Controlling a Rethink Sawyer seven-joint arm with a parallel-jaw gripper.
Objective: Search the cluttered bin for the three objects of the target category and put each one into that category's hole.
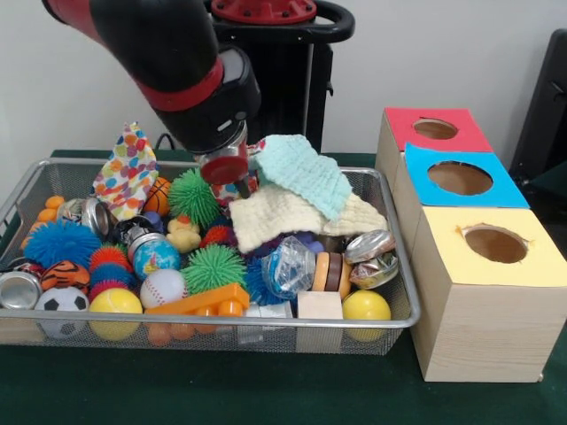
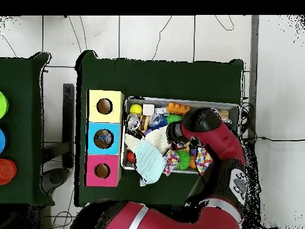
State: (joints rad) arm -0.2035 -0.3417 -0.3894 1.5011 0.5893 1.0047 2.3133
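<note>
Wire-mesh bin (image 1: 390, 323), silver, on a green bench (image 1: 177, 390); filled with small toys and cloths.

Contents, near row, left to right: football (image 1: 60, 301), yellow ball (image 1: 114, 304), baseball (image 1: 163, 287), orange plastic piece (image 1: 199, 301), wooden block (image 1: 319, 306), second yellow ball (image 1: 366, 307). Middle: blue spiky ball (image 1: 58, 242), globe ball (image 1: 156, 255), two green spiky balls (image 1: 214, 266) (one further back, near the arm), clear crumpled wrapper (image 1: 289, 266). Far left: a spotted cloth (image 1: 127, 170) standing up against the bin's rim.

Cloths: a cream cloth (image 1: 275, 217) lies over the far right part of the bin, with a pale blue cloth (image 1: 306, 173) on top of it, reaching over the far rim.

Boxes, right of the bin, one row running away from the camera: yellow-topped box (image 1: 487, 283) nearest, blue-topped box (image 1: 456, 177) behind it, red-topped box (image 1: 434, 129) furthest; each has one round hole.

Arm: red and black, gripper (image 1: 232, 174) low over the far middle of the bin, just beside the cloths' left edge. Whether the jaws are released or clenched cannot be told (hidden by the wrist).
</note>
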